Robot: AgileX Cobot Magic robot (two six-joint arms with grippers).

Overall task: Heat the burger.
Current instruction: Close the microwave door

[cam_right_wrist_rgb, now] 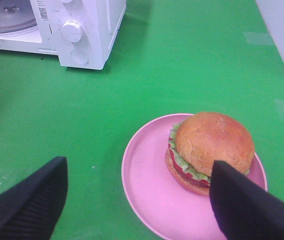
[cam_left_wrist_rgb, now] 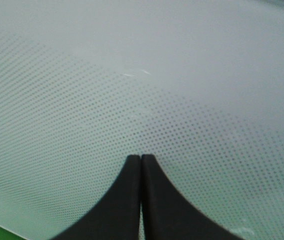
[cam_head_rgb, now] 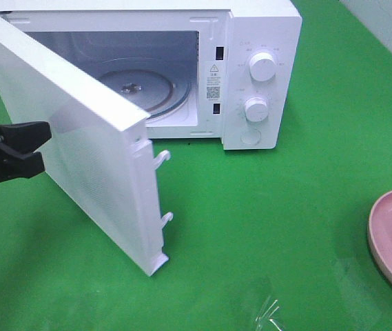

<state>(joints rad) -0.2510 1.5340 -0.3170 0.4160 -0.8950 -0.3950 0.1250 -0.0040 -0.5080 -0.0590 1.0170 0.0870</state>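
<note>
Microwave [cam_head_rgb: 251,76] stands at the back of the green surface [cam_head_rgb: 271,227], white, door [cam_head_rgb: 78,152] swung wide open toward the front. Glass turntable [cam_head_rgb: 137,86] visible inside the cavity, bare. Two round knobs [cam_head_rgb: 262,67] on the control panel, one above the other, with a round button below them. Two white latch hooks [cam_head_rgb: 162,157] stick out of the door's free edge.

Left claw [cam_head_rgb: 40,146], black, sits against the outer face of the microwave door, on the side away from the cavity. Left wrist view shows its two fingers [cam_left_wrist_rgb: 127,200] pressed together, nothing between them, tips right at the dotted white door panel; actual contact cannot be told.

Burger [cam_right_wrist_rgb: 210,152] rests on a pink plate [cam_right_wrist_rgb: 146,180], well apart from the microwave, out in front of it and off to its control-panel side. Golden domed bun on top, lettuce frill and red tomato showing at the edge. It sits off-centre on the plate. In the high view only a sliver of plate and burger shows at the frame edge.

Right claw [cam_right_wrist_rgb: 138,197] hovers above the plate, fingers [cam_right_wrist_rgb: 29,200] spread wide apart, one to each side of the plate's near part, gripping nothing. One finger overlaps the burger's edge in the wrist view; touching or not, unclear.
</note>
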